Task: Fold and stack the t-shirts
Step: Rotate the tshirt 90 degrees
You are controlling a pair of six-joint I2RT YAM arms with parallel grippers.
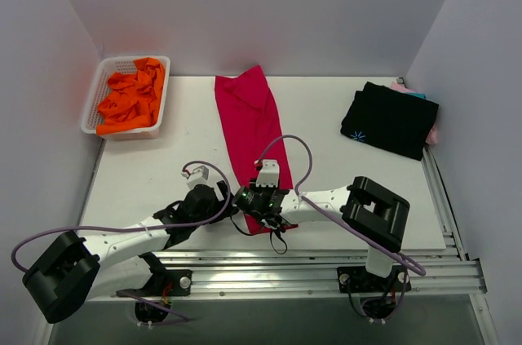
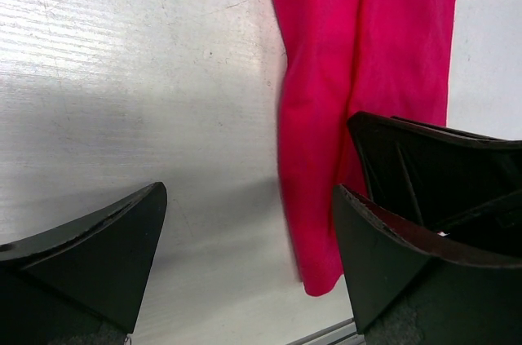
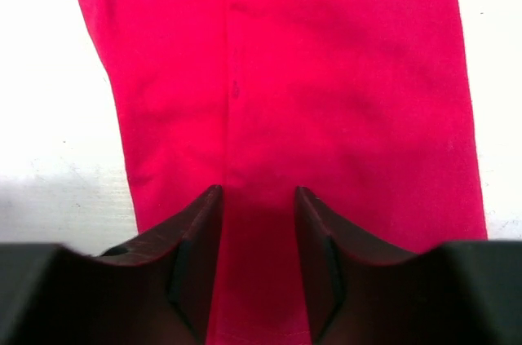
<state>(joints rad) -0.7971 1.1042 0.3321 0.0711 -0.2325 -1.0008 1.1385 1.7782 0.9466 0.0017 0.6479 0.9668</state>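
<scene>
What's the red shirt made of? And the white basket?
The red t-shirt looks like soft matte knit cloth, probably cotton: it lies limp with creases and folds. The white basket looks like hard plastic, judging by its stiff mesh walls.

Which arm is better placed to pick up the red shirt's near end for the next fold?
Right. The right gripper sits over the shirt at its near end, jaws part open astride the cloth. The left gripper stands wide open beside the shirt's left edge, over bare table.
</scene>
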